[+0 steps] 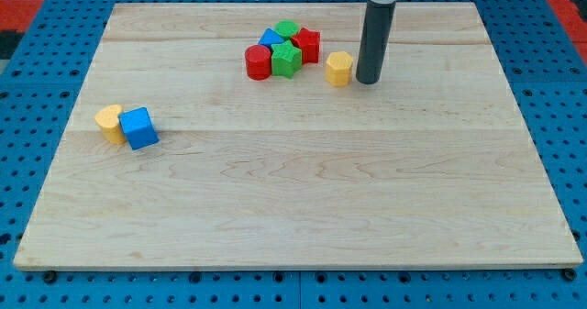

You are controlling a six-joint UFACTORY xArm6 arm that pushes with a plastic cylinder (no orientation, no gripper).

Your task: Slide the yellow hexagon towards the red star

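The yellow hexagon [339, 69] sits on the wooden board [293, 181] near the view's top, right of centre. The red star [307, 45] is just to its upper left, at the right end of a tight cluster. My tip [368, 80] rests on the board just right of the yellow hexagon, very close to it or touching it; I cannot tell which.
The cluster also holds a red cylinder [259, 61], a green star [286, 60], a blue block [271, 39] and a green block [288, 28]. At the view's left a yellow heart-like block [109, 122] touches a blue cube [138, 127].
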